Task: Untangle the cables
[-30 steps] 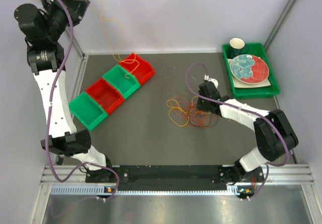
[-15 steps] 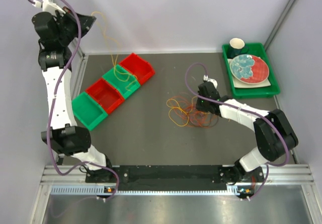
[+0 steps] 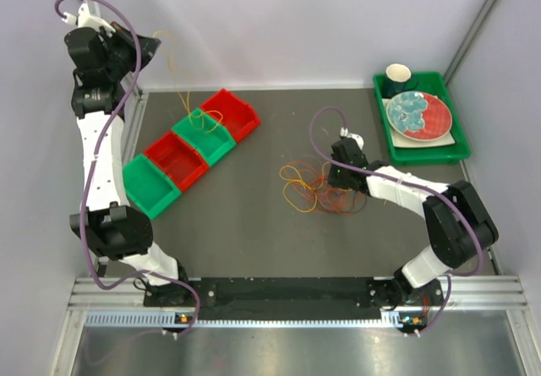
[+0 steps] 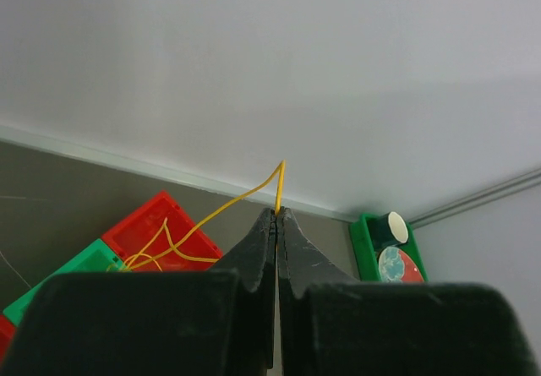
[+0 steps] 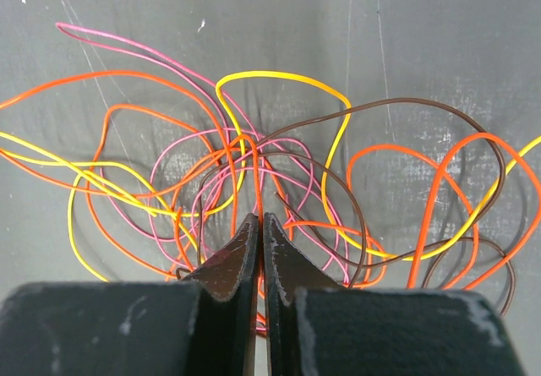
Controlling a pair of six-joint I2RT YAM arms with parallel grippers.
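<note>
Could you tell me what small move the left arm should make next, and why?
Probably lower the left gripper toward the green bin. It is shut on a yellow cable held high, whose lower end trails into that bin, while the right gripper is shut on the tangle.

Your top view looks down from above the near edge over the whole table (image 3: 245,224). Your left wrist view, high up, shares its bins (image 4: 161,224) and tray (image 4: 358,253); your right wrist view sits close above the cables (image 5: 245,142).
</note>
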